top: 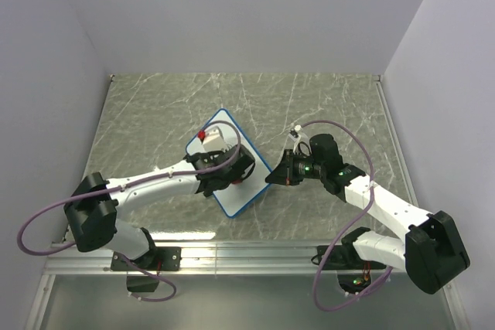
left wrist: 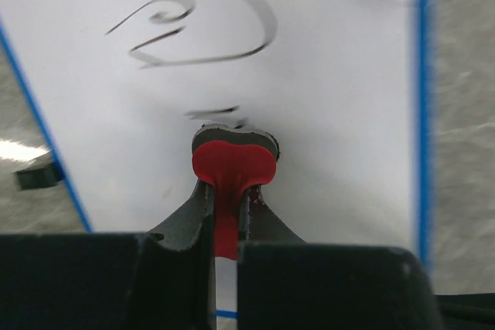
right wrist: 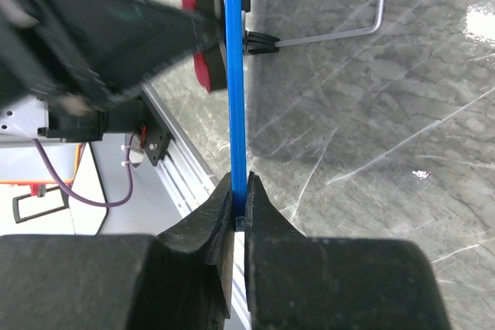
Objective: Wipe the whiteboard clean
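Note:
The whiteboard [top: 237, 194], white with a blue rim, lies at an angle on the marble table. In the left wrist view its surface [left wrist: 332, 113] carries black scribbles [left wrist: 201, 32] near the top. My left gripper [top: 207, 141] is over the board, shut on the small red-and-black eraser [top: 203, 135], which is pressed on the board [left wrist: 233, 160] just below a short black mark. My right gripper [top: 271, 176] is shut on the board's right blue rim [right wrist: 234, 98], seen edge-on between its fingers [right wrist: 239, 191].
A bent metal rod [right wrist: 340, 32] props up the board from behind, by one of its black feet [right wrist: 259, 40]. An aluminium rail [top: 255, 253] runs along the near table edge. White walls close in the back and sides.

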